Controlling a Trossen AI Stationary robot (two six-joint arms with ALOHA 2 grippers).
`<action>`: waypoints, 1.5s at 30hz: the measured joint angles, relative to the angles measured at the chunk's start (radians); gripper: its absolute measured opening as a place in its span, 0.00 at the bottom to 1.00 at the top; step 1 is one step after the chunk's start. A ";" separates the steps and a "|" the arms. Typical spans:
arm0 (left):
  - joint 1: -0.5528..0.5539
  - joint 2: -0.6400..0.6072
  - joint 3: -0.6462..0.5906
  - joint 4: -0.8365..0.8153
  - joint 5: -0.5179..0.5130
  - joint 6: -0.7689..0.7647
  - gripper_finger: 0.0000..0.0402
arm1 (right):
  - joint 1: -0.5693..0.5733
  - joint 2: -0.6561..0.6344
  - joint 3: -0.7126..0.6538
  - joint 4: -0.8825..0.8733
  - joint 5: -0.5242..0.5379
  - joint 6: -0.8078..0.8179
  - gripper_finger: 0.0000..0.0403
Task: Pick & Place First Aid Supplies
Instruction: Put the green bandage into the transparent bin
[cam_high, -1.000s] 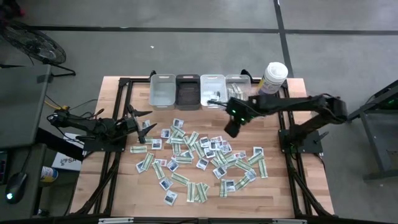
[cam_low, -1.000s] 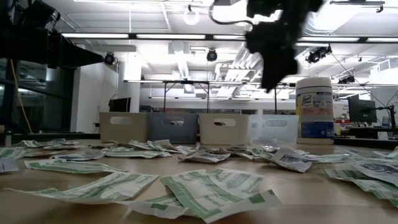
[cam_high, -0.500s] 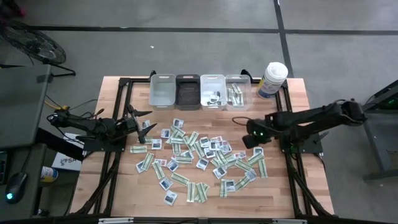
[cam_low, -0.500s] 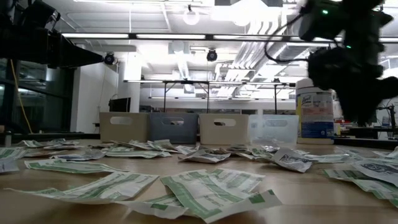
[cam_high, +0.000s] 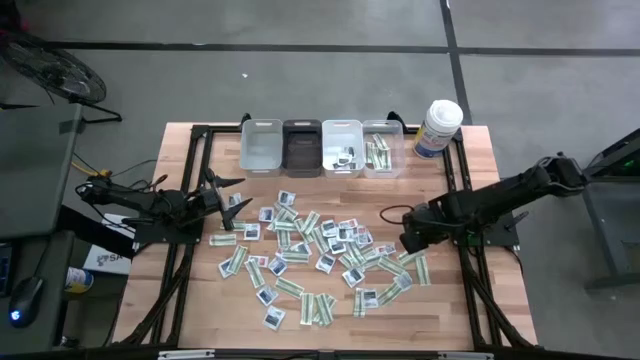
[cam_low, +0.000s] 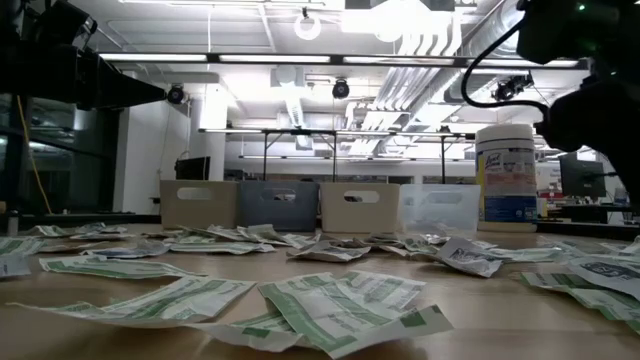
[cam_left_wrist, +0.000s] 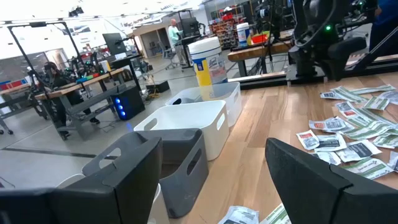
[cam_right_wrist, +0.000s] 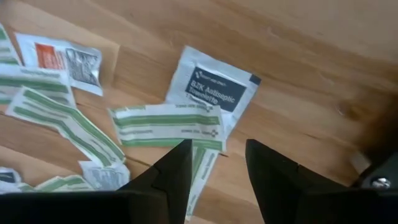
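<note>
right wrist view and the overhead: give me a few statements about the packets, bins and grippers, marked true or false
1. The right gripper hovers open over a green-striped packet. True.
2. The white packet with a dark-blue label stands upright. False: it lies flat on the table.
3. The canister stands inside a bin. False: it stands beside the row of bins.
4. The left gripper holds nothing. True.

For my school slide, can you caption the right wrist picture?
Open right hand hovering above a green-striped packet and a white antiseptic packet on the wooden table.
</note>
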 joint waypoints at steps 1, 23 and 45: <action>0.000 0.000 0.000 0.000 0.000 0.000 0.70 | 0.006 0.000 -0.007 0.002 0.004 0.000 0.35; 0.000 0.000 0.000 0.000 0.000 0.000 0.70 | 0.014 0.004 -0.078 0.107 0.038 0.012 0.35; 0.000 0.000 0.000 0.000 0.000 0.000 0.70 | 0.047 0.024 -0.078 0.120 0.031 0.007 0.35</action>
